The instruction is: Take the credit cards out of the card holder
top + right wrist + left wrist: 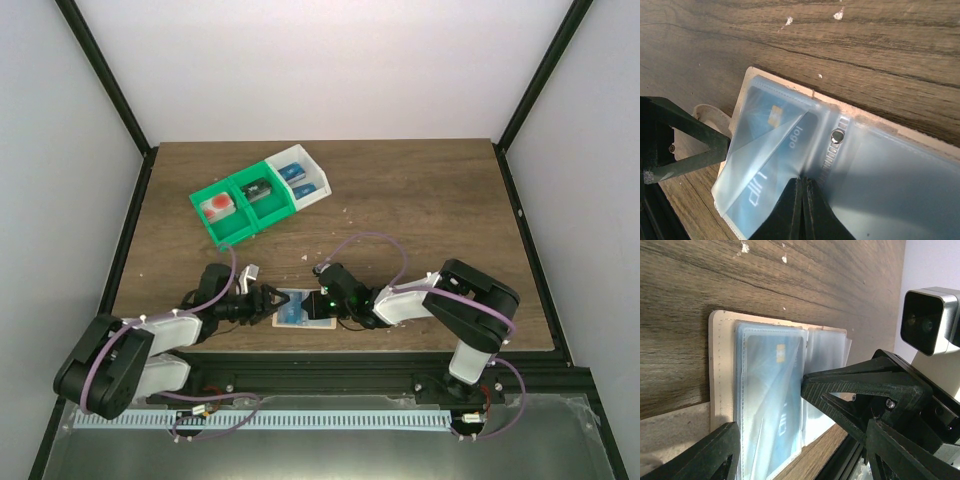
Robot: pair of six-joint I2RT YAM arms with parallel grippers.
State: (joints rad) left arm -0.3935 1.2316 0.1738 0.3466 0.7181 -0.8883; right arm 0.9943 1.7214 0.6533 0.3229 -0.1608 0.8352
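- Wood-grain table (420,200) fills mid-frame, with green and white bins (258,195) upper left of centre.
- Card holder (303,316) lies open at lower centre; its clear sleeves (880,170) look light, floppy and probably slick.
- Left gripper (266,300) is spread wide at the holder's left edge.
- Right gripper (322,298) is clenched, tips on the sleeve fold.
- Blue credit card (771,405) sits inside a sleeve; thin and stiff, it is probably best pinched by its edge at the sleeve mouth.
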